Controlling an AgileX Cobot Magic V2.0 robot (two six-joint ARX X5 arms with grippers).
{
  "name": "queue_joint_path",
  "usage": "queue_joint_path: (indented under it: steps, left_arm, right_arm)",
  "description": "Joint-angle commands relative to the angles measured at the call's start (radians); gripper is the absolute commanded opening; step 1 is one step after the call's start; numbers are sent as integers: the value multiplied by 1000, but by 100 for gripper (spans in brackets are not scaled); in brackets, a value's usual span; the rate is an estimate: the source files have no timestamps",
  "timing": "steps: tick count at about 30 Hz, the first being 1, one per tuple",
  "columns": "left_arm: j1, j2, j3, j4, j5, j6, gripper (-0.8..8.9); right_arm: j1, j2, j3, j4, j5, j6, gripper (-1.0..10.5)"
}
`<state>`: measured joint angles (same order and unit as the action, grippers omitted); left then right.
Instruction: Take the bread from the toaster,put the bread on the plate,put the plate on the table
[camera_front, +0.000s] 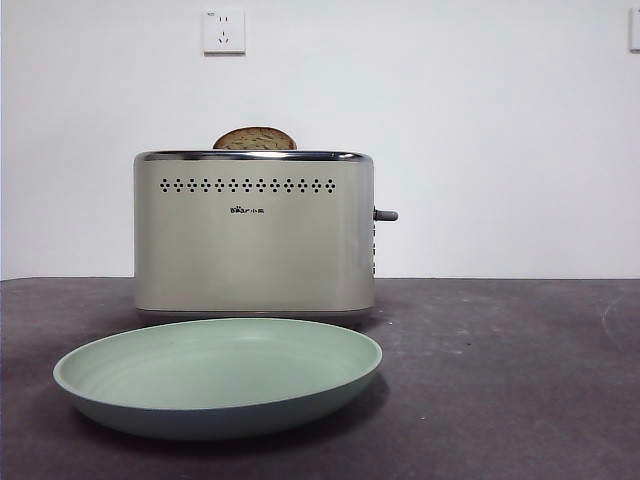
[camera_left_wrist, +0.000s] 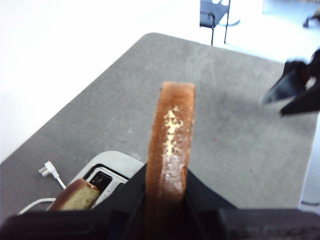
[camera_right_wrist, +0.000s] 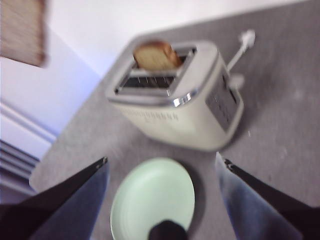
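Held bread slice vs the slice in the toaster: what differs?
The bread is out of the toaster, clamped edge-on between the left gripper fingers above the table; the second slice sits in a slot with only its domed top showing. The bread is clear of the toaster; the second slice is untouched. Both have brown crusts.

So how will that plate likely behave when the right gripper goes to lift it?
The plate looks matte, so probably not slippery. It is wide and shallow, so a rim pinch may let it tilt. The right gripper hangs open above it.
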<state>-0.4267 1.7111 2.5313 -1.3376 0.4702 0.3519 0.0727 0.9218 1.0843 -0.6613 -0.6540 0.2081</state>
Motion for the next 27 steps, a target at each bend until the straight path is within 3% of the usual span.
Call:
queue_joint_path:
  steps: [1, 9, 14, 18, 21, 27]
  left_arm:
    - [1, -25, -4, -56, 5, -84, -9]
    - [1, -108, -100, -59, 9, -98, -8]
    - [1, -228, -371, -53, 4, -84, -8]
    - [2, -373, -632, 39, 2, -100, -8]
    - [5, -515, -853, 171, -9, -166, -8]
    - [23, -811, -1218, 381, -165, -333, -8]
  right_arm:
    - [10, 35, 3, -61, 3, -66, 365]
    - [76, 186, 3, -126, 5, -114, 365]
    - [153, 281, 3, -109, 32, -124, 365]
    - [213, 345, 3, -76, 89, -124, 365]
    - [248, 396, 3, -61, 116, -128, 365]
    - [282, 502, 3, -53, 153, -148, 365]
